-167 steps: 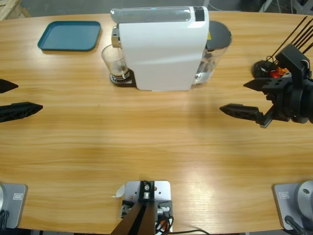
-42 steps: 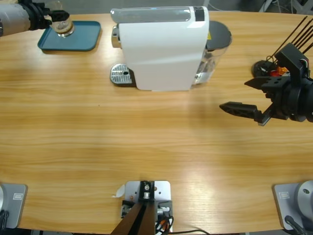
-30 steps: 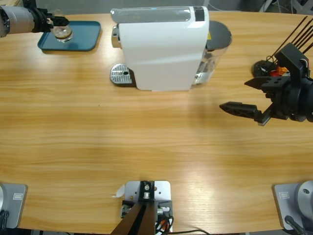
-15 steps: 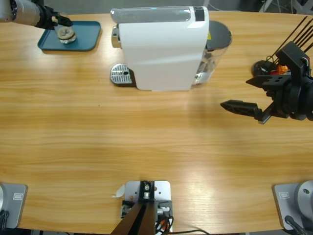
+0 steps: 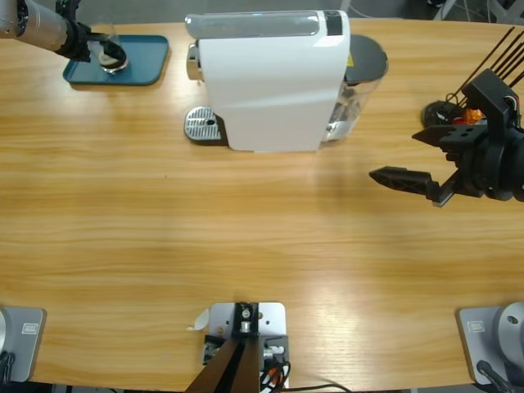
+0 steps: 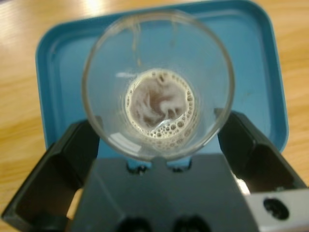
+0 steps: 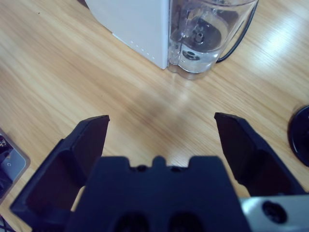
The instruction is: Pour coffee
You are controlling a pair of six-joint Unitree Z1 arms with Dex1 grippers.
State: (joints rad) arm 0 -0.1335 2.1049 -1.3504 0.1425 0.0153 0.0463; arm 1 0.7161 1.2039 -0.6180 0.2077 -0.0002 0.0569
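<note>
Glass [image 6: 158, 84] w/ coffee [image 6: 161, 108] upright over tray [image 6: 260, 58].

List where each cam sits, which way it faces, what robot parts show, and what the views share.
High view: fixed above the table, facing down; shows coffee machine, blue tray, both arms.
Left wrist view: on the left arm, looking down along the left end effector into a glass of coffee over the tray; both black jaws show.
Right wrist view: on the right arm, along the open right end effector toward the machine's water tank; both jaws show.
Shared: glass and tray appear in high and left wrist views; machine in high and right wrist.
</note>
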